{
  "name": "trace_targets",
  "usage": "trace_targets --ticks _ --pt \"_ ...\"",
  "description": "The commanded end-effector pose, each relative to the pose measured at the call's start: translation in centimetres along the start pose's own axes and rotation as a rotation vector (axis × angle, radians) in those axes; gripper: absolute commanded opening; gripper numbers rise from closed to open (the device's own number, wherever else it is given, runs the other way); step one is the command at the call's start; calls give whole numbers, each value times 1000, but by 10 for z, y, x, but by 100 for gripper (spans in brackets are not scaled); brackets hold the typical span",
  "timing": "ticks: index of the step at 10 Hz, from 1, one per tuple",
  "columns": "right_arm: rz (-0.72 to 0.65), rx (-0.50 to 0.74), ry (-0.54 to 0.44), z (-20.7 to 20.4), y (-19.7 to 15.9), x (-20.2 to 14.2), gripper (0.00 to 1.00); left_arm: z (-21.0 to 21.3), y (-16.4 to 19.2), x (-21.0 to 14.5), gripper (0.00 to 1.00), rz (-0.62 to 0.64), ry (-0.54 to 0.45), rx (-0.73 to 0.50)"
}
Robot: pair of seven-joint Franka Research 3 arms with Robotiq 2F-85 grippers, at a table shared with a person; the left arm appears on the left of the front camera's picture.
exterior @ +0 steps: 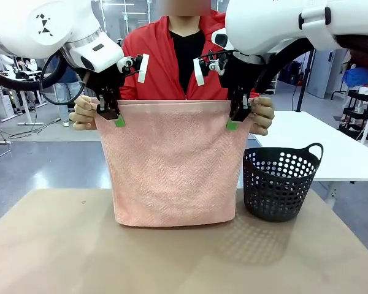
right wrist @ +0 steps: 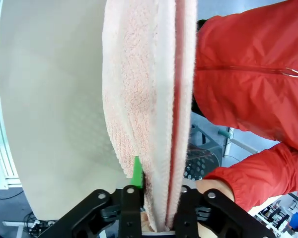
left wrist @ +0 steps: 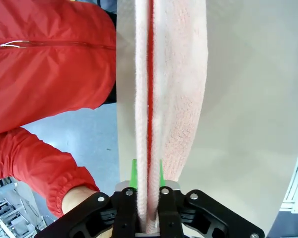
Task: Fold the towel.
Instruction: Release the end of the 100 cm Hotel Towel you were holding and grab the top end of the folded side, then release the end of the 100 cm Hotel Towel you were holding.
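Both top corners of the towel (exterior: 172, 171) are pinched tight by left fingers (exterior: 118, 120) and right fingers (exterior: 232, 124), cloth hanging down to the table (exterior: 49, 245). Best move: lower both corners level so edges meet square.

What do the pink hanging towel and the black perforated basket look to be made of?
Salmon-pink towel: soft terry cloth, matte, likely cotton; fuzzy looped pile shows in the wrist views. Black round basket: probably moulded plastic, slight sheen, rigid wall with regular holes.
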State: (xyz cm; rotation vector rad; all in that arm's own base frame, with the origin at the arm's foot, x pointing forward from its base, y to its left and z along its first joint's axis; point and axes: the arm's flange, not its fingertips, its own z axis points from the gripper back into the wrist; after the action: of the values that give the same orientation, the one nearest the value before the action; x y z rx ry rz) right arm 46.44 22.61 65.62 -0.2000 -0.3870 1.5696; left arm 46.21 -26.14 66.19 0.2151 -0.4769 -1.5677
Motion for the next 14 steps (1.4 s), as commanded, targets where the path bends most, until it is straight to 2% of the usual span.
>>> trace_targets --ticks 1,4,5,14 --pt "-30 13 1 2 1 2 0 9 -1 -1 0 12 -5 -26" --pt "-42 40 -20 -2 -7 0 0 5 1 -6 0 9 -13 -52" --pt "1 4 2 0 0 0 0 2 -1 0 0 2 -1 -6" --pt "1 4 2 0 0 0 0 2 -1 0 0 2 -1 -6"
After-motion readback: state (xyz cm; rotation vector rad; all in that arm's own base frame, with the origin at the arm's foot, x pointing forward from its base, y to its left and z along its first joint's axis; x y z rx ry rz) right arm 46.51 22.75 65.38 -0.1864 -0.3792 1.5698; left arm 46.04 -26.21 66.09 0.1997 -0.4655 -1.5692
